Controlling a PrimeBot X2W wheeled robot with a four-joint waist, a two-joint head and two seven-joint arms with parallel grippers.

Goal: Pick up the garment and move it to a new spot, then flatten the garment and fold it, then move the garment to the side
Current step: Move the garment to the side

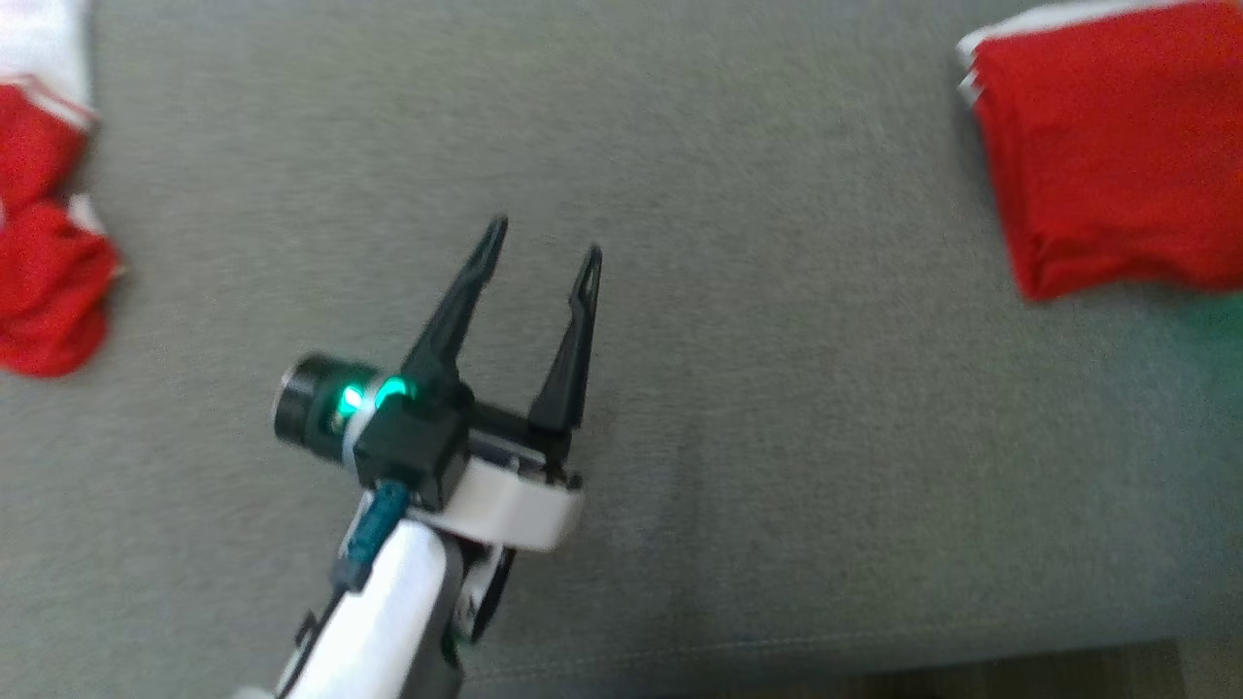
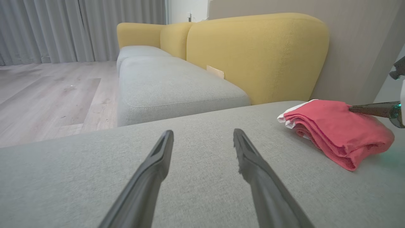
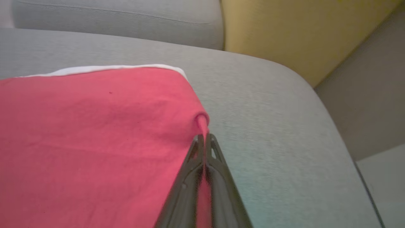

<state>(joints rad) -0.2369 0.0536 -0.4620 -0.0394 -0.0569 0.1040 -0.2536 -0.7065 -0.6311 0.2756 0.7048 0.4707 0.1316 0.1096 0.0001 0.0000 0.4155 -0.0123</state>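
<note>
nearest the camera, the left gripper [image 1: 545, 238] is seen low over the grey cushion [image 1: 825, 408], at the end of a pale forearm. its two long dark fingers are spread wide over bare fabric, and a green light [image 1: 374, 396] is lit on the housing at their base.

farther off, toward the right end of the cushion, the garment [image 1: 1117, 146] is found: a red piece with a white edge, folded into a thick stack of several layers and laid flat near the cushion's rounded corner. a small fold at the garment's right-hand edge is pinched by the right gripper [image 3: 205, 136]. its fingers are pressed together on the red cloth, so that a little peak of fabric is raised just past the tips. in the left wrist view one of those fingers is seen reaching onto the top of the stack from the right, and a faint greenish glow is cast on the cushion beside it.

at the left edge of the head view, well apart from the folded stack, a red and white cloth [image 1: 44, 282] is seen lying crumpled.

beyond the cushion, a yellow backrest [image 2: 253, 53] is seen rising behind the garment, with another grey seat [image 2: 171, 85] set along it. farthest away, a pale wooden floor [image 2: 47, 91] and grey curtains [image 2: 63, 28] are shown.
</note>
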